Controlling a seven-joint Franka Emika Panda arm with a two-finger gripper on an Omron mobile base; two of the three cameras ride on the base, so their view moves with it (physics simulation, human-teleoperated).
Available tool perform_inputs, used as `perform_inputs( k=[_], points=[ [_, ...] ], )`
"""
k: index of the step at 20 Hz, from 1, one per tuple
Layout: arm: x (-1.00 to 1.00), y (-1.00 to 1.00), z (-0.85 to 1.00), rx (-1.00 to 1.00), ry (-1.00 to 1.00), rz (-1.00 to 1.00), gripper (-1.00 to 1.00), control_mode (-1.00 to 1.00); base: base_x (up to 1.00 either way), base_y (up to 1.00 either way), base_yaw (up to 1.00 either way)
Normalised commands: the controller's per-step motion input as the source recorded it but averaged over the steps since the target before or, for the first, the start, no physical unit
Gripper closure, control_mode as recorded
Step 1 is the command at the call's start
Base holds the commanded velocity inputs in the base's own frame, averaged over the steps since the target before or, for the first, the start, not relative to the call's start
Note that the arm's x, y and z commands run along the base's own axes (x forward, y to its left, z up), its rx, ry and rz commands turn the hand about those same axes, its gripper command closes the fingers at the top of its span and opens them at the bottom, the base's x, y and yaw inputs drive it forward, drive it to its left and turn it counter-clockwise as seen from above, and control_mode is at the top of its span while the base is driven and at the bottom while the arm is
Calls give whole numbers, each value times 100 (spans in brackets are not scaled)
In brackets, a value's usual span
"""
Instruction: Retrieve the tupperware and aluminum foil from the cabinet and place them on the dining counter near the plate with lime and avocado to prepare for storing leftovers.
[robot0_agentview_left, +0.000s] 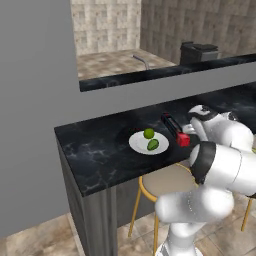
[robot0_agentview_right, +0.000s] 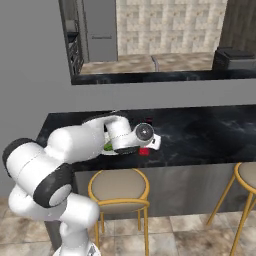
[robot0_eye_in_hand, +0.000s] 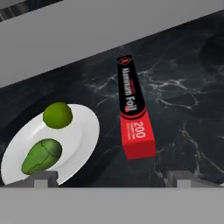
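The aluminum foil (robot0_eye_in_hand: 133, 113), a long thin black box with a red end and white lettering, lies flat on the dining counter (robot0_eye_in_hand: 183, 87), a black slab of white-veined marble. In the hand view we see it in the middle of the picture, its black end toward 12 o'clock and its red end, printed "200", toward 6 o'clock. Nothing grips it.

Just beside it, at its 9 o'clock in the hand view, we find the round white plate (robot0_eye_in_hand: 83, 131), close to the box but apart from it. On the plate sit a round green lime (robot0_eye_in_hand: 57, 115) toward 12 o'clock and a darker green avocado (robot0_eye_in_hand: 41, 155) toward 6 o'clock.

We see the white arm's two-finger gripper (robot0_eye_in_hand: 113, 178) released, its two dark fingertips (robot0_eye_in_hand: 43, 177) spread wide at the bottom of the hand view, with the red end of the box showing between them, farther along the slab.

In the left base view the foil (robot0_agentview_left: 175, 129) lies at 3 o'clock of the plate (robot0_agentview_left: 137, 143), with the arm's wrist just past the red end. A round-seated stool with yellow legs (robot0_agentview_left: 167, 182) stands below the counter edge. Beyond a grey wall ledge (robot0_agentview_left: 165, 85), at 1 o'clock, we make out a black toaster-like box (robot0_agentview_left: 199, 52).
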Motion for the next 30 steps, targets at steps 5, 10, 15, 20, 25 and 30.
perform_inputs(
  k=[5, 10, 15, 20, 25, 30],
  points=[
    [-100, 5, 100, -4, 3, 0, -100, -100, 0, 0, 0],
    [-100, 18, 100, -5, 12, -1, -100, -100, 0, 0, 0],
    [-100, 24, 87, -7, 17, -2, -100, -100, 0, 0, 0],
    [-92, 59, 41, -12, 4, 0, -100, -100, 0, 0, 0],
    [-75, 64, 0, -13, -1, 0, -100, -100, 0, 0, 0],
    [-50, 54, 0, -9, 0, 0, -100, -100, 0, 0, 0]
  ],
)
